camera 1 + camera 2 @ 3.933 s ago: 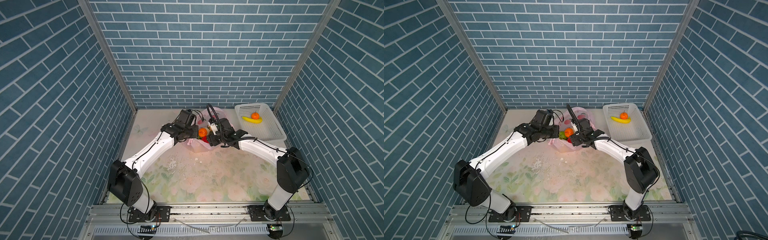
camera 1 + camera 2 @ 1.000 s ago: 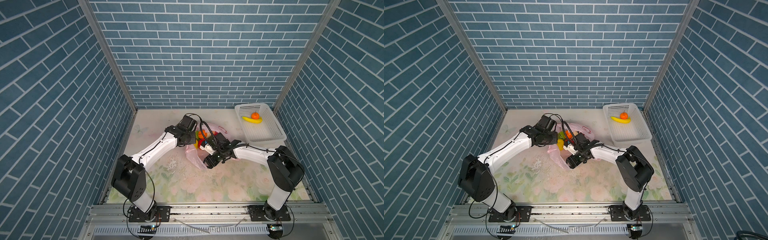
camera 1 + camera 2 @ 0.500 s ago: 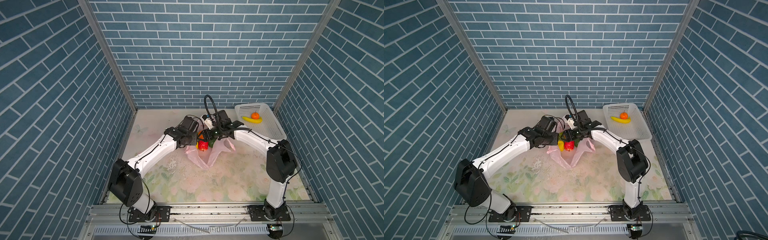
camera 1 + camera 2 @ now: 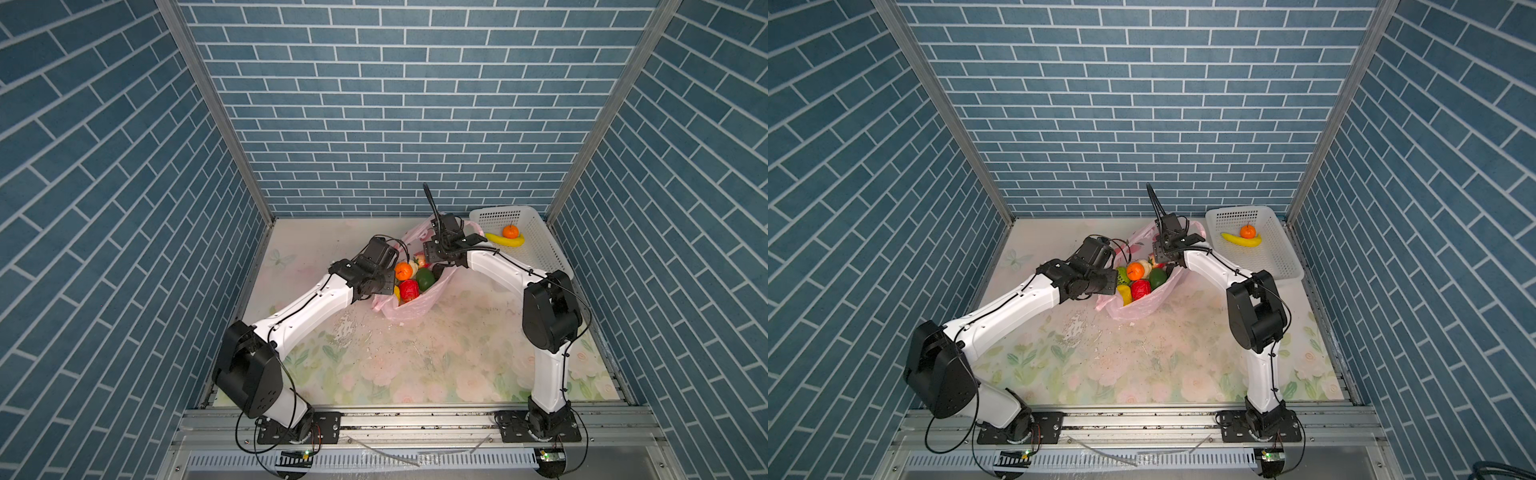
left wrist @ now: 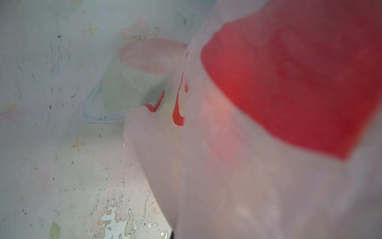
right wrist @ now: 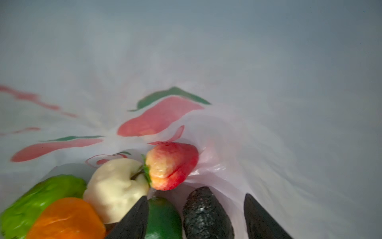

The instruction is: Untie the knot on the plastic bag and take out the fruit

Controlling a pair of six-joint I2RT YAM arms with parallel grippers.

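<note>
Plastic bag (image 4: pixel 409 309) on floral tabletop (image 4: pixel 415 374), brick walls (image 4: pixel 395 104)

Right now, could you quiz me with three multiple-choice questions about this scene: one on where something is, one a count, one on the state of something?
1. Where is the banana? A on the tabletop; B in the white basket; C held by an arm.
2. How many fruits lie in that basket? A one; B two; C four.
3. The right end effector is: A open inside the plastic bag; B shut on the banana; C open over the basket.

Answers: 1 B, it lies on the basket's floor. 2 B, just the banana and a tangerine. 3 A, its fingers stand apart with a dark avocado between them.
</note>
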